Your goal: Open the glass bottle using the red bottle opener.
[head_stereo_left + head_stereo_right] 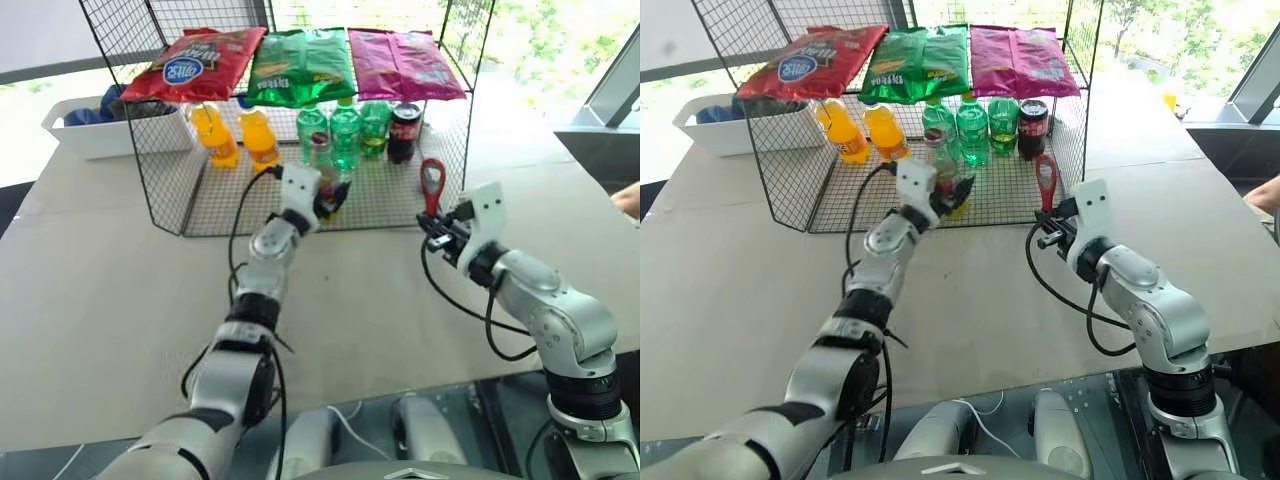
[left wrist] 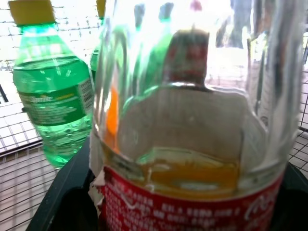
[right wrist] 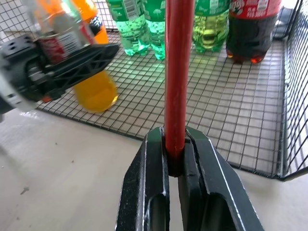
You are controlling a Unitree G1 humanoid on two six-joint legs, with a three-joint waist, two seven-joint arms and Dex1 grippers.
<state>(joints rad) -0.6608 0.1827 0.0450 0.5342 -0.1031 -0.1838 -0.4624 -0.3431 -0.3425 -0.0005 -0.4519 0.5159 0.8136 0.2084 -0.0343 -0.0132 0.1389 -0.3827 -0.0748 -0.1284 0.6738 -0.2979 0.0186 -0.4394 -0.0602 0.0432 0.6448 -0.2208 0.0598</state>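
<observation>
Right end effector (image 1: 437,228) clamps red bottle opener (image 1: 432,185) upright; left end effector (image 1: 330,198) grips upright glass bottle (image 1: 326,170).

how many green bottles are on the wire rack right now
3, side by side along the back of the wire rack, under the snack bags: left, middle, right. Nearer bottles may hide more.

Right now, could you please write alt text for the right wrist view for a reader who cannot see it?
The right pincer grips the red bottle opener upright by its handle. Beyond it, the left pincer holds the glass bottle at a wire rack of green, orange and cola bottles.
</observation>
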